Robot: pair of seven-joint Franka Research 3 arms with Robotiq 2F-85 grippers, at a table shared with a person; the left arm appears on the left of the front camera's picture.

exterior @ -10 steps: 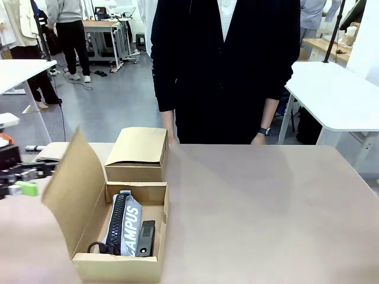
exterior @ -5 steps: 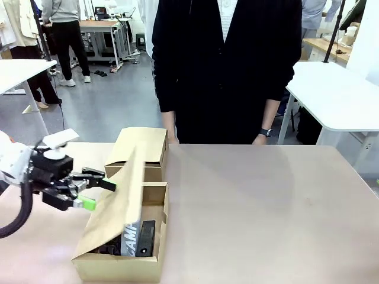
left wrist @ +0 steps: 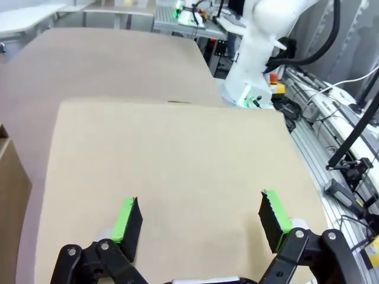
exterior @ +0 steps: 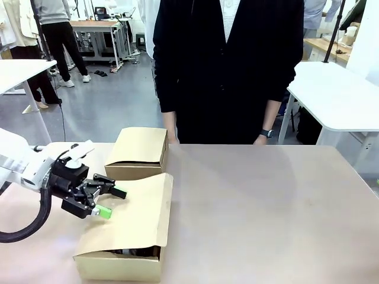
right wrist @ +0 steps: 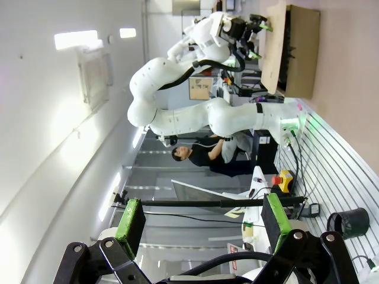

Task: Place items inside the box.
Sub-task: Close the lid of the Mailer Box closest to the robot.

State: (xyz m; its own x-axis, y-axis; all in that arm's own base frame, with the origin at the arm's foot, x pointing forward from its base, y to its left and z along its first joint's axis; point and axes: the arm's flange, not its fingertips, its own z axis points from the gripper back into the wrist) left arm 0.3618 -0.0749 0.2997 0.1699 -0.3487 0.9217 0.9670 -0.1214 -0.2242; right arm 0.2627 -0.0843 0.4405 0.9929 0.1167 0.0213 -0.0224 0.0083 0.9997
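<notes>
- Left gripper (exterior: 108,203) spread open, holding nothing, pads on the flap (exterior: 139,213) of the box (exterior: 118,266) at the table's (exterior: 266,207) near left edge.
- Flap nearly down; items apparently inside, hidden but for a dark sliver at the slot.
- Left to do, by judgement: press flap shut.
- Second box (exterior: 137,155) just behind, not touching.
- Right gripper (right wrist: 201,228) open, empty, off the table.
- Person at far edge, hands clear.
</notes>
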